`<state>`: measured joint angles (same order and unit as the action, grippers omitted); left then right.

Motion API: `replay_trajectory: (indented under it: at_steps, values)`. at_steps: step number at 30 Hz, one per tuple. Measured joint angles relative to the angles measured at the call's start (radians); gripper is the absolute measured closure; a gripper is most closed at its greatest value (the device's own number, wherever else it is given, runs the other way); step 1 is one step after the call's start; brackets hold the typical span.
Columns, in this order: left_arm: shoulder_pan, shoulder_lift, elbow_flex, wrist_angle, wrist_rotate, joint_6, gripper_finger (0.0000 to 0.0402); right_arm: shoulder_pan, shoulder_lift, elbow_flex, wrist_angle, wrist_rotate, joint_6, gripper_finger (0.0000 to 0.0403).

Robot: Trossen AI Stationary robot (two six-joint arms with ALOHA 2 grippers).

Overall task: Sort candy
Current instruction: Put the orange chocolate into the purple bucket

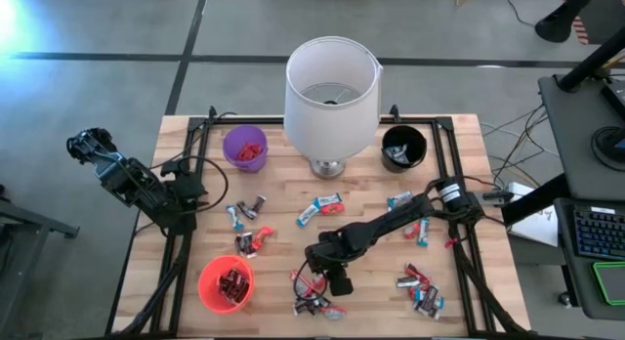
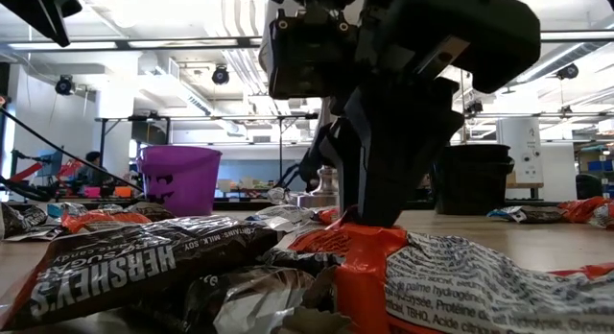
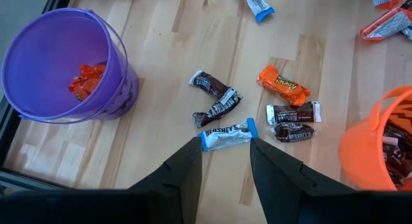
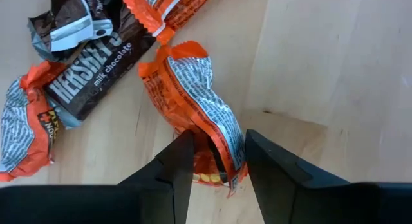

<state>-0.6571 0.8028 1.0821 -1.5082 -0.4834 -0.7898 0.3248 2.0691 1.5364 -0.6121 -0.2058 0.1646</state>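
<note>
Sorting is sitting partway: cups (image 1: 245, 148) are holding some candy, many bars (image 1: 319, 209) are lying loose, right hand (image 4: 219, 161) is closing on an orange wrapper (image 4: 193, 114).

"HERSHEY'S milk chocolate" on brown candy bar (image 4: 87, 73)

From my station the overhead picture is evenly lit and reasonably sharp, with a hard blue-white flare at its far left corner. The white lampshade (image 1: 331, 94) reads bright without blowing out, and the right arm throws only a soft shadow on the table (image 1: 283, 198).

At table height the arm is a dark silhouette against rows of bright ceiling strip lights (image 2: 192, 44), which glare. The nearest wrappers (image 2: 106, 267) are sharp enough to read their print.

Both wrist pictures are bright and clear on the wood, though each arm's own fingers look blurred and dark.
</note>
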Motion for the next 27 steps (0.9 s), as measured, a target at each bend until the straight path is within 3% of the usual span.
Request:
replay_trajectory:
  at_steps: [8,18,27]
  values:
    - [0.0,0.0,0.0,0.0,-0.005,0.004,0.0288,-0.003,0.002,0.001,-0.017,-0.011,0.058,0.0381]
    - [0.0,0.016,0.0,0.021,-0.056,0.027,0.0288,-0.017,-0.049,0.044,-0.127,0.042,0.071,0.0389]
    - [0.0,0.049,0.0,0.047,-0.135,0.023,0.0288,-0.101,-0.069,0.205,-0.165,0.138,0.152,0.039]
